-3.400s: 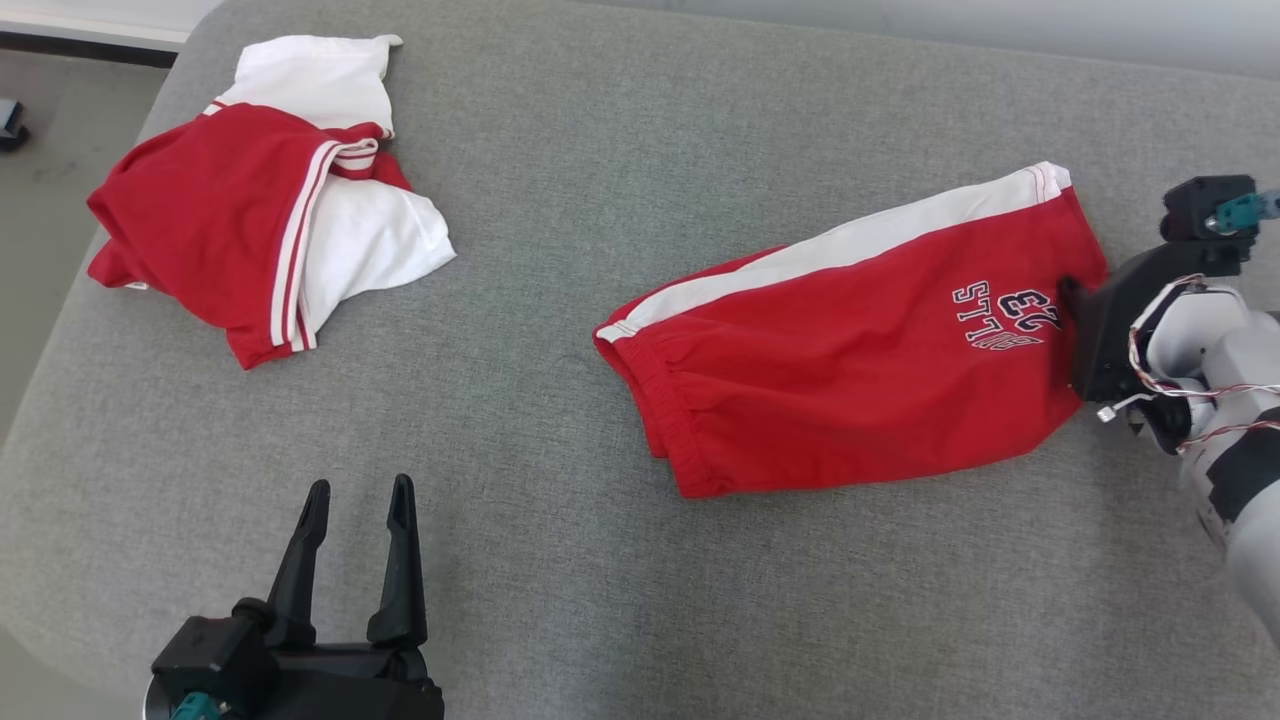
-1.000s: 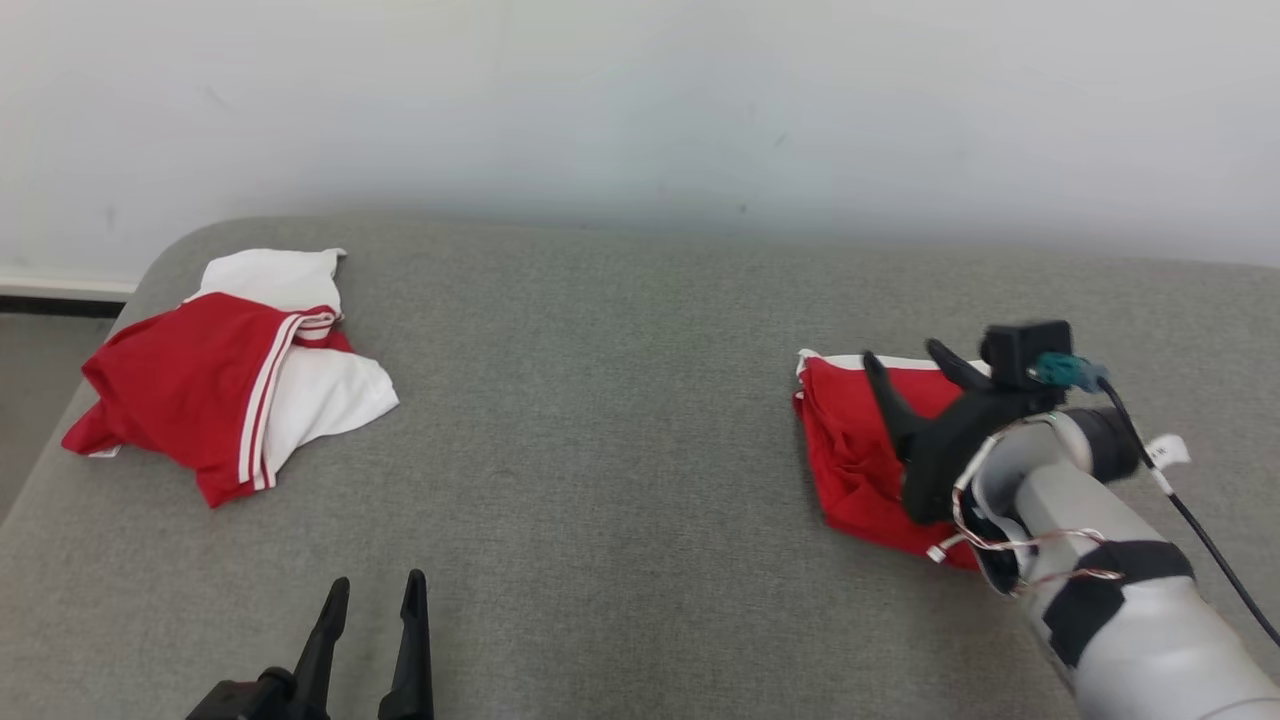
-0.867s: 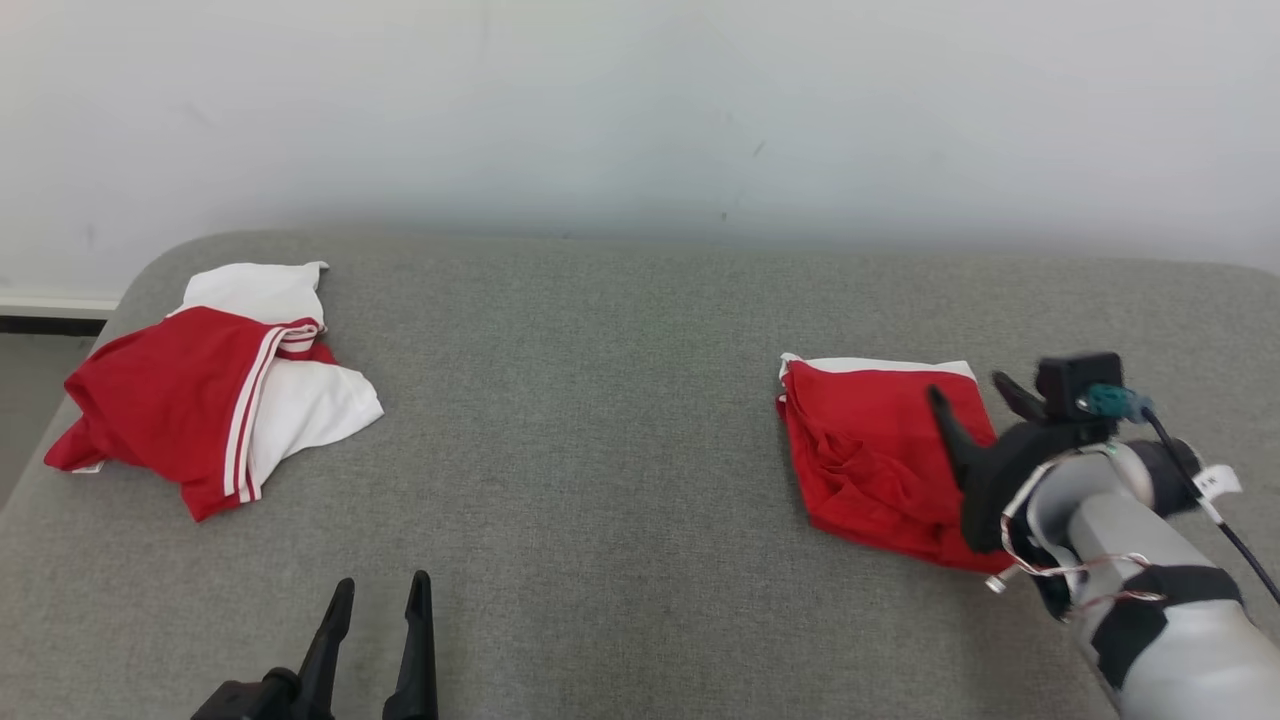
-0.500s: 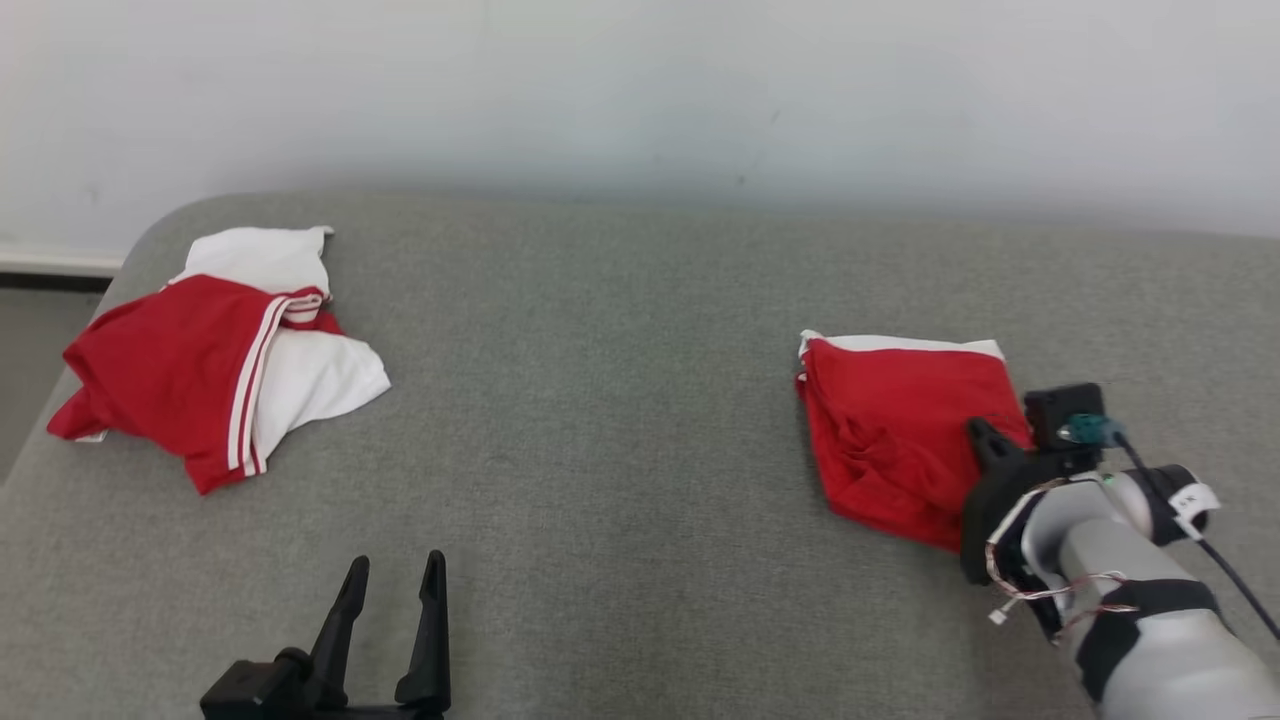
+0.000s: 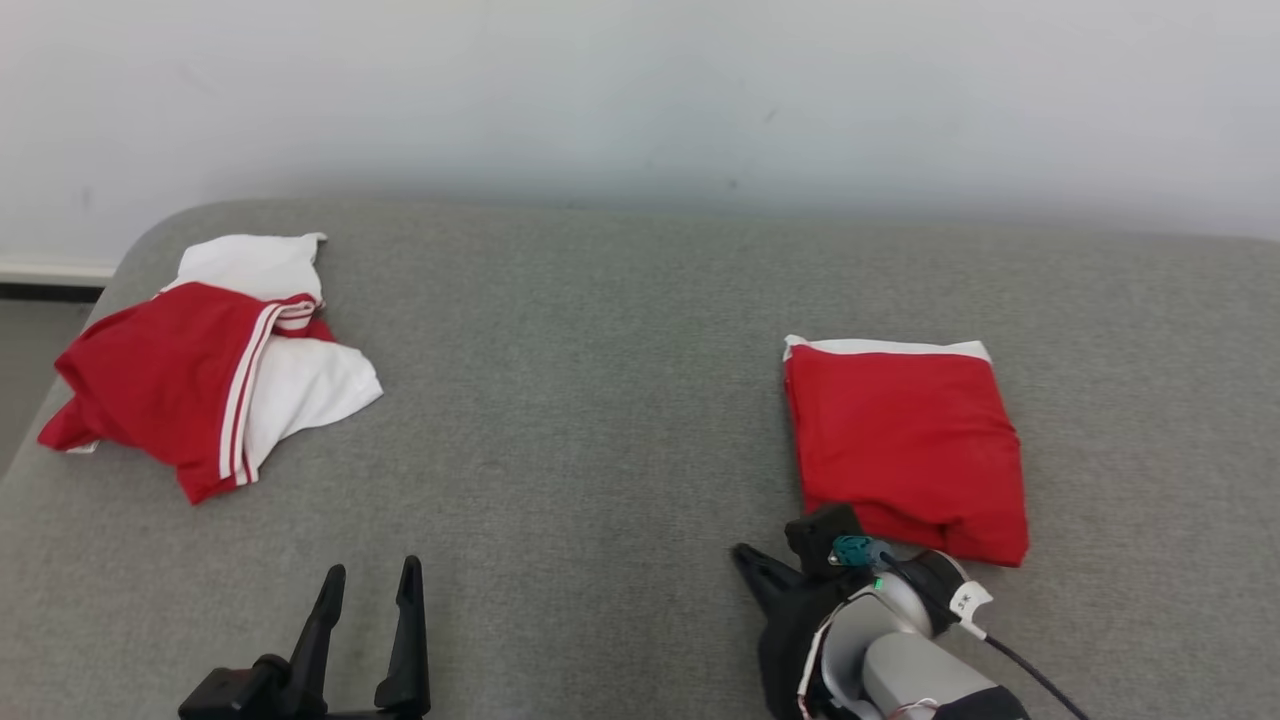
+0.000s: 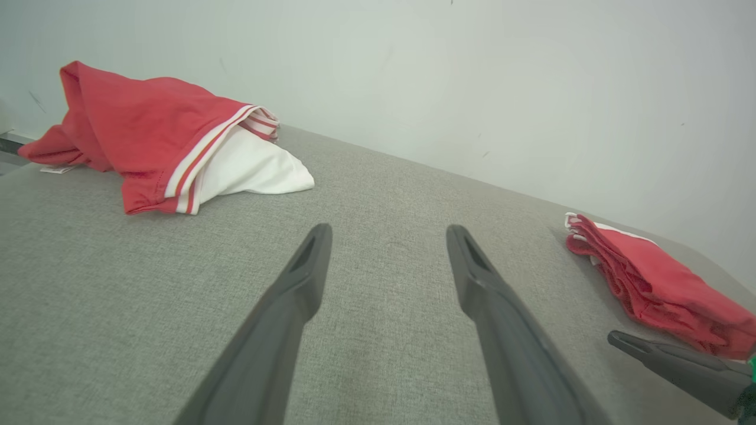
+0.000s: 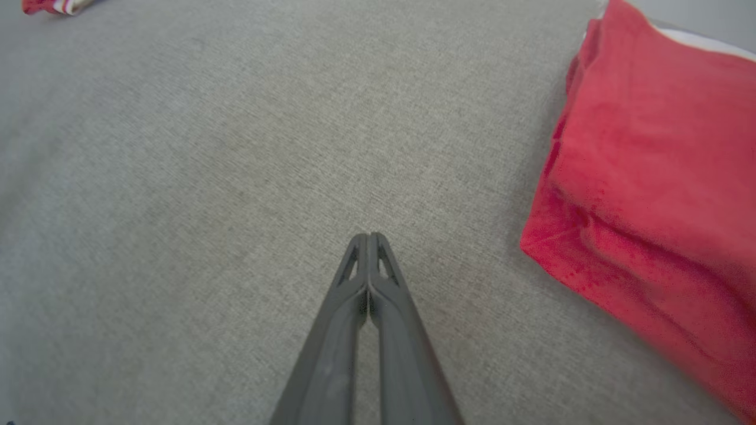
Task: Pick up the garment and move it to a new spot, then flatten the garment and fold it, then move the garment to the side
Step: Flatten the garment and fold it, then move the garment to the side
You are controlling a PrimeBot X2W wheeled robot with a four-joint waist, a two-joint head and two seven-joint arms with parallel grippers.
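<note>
Folded red garment [image 5: 905, 450] lies flat on the grey padded surface [image 5: 580, 400] as a compact rectangle. A white band runs along its far edge, and the thick fold is at its near edge.

Right pincer [image 5: 742, 553]: fingers pressed together, holding nothing. It sits just off the garment's near-left corner, clear of the cloth, tips pointing away to the garment's left. In the right wrist view the closed tips [image 7: 368, 236] are over bare grey fabric, with the garment [image 7: 655, 177] beside them and a gap between.

Left pincer [image 5: 372, 568]: fingers spread, nothing between them, well to the garment's left and nearer the robot. In the left wrist view [image 6: 388, 230] the garment [image 6: 661, 283] shows layered edges on its left side.

Room: a wide bare stretch of the surface lies left of the garment, up to a loose red-and-white clothes pile [image 5: 210, 380] well apart from it. Beyond the garment, a strip of bare surface runs to the pale wall [image 5: 640, 90]. Right of the garment the surface runs out of frame.

Hard to read: in the head view only one finger of the right pincer is visible past its wrist. The right wrist view cuts off the garment's right part. Number of folded layers cannot be told.
</note>
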